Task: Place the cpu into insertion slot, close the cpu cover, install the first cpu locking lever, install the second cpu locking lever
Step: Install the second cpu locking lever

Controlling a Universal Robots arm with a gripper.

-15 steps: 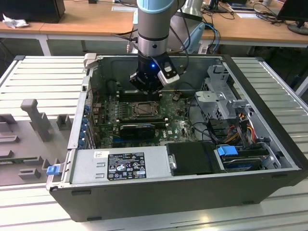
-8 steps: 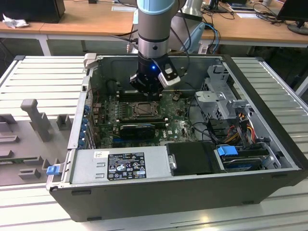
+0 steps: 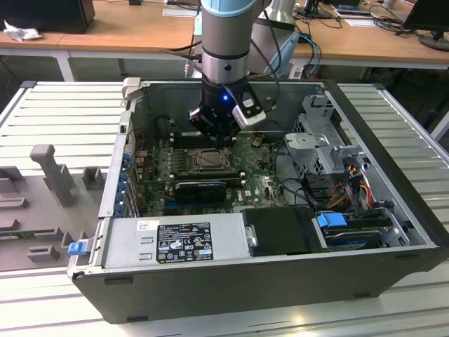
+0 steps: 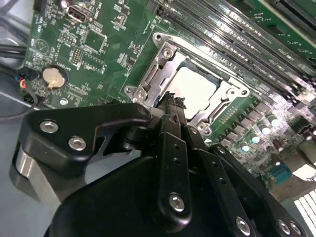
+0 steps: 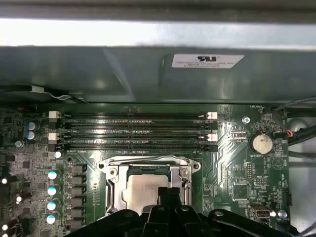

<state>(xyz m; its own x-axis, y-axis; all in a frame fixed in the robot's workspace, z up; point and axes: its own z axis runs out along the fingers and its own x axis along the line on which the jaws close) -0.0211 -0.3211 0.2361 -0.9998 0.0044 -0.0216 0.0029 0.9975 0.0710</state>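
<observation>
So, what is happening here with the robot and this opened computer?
A single robot arm reaches down into an open computer case lying on a table. Its gripper hangs just above the insertion slot on the green motherboard, fingertips together and holding nothing. The cpu already lies in the slot, and the cpu cover appears lowered around it. Whether the locking levers are fastened, I cannot tell.

Cpu (image 5: 143, 190) in insertion slot (image 5: 112, 173); cpu cover (image 4: 157, 69) down around it; end effector (image 4: 171, 101) just above.
</observation>
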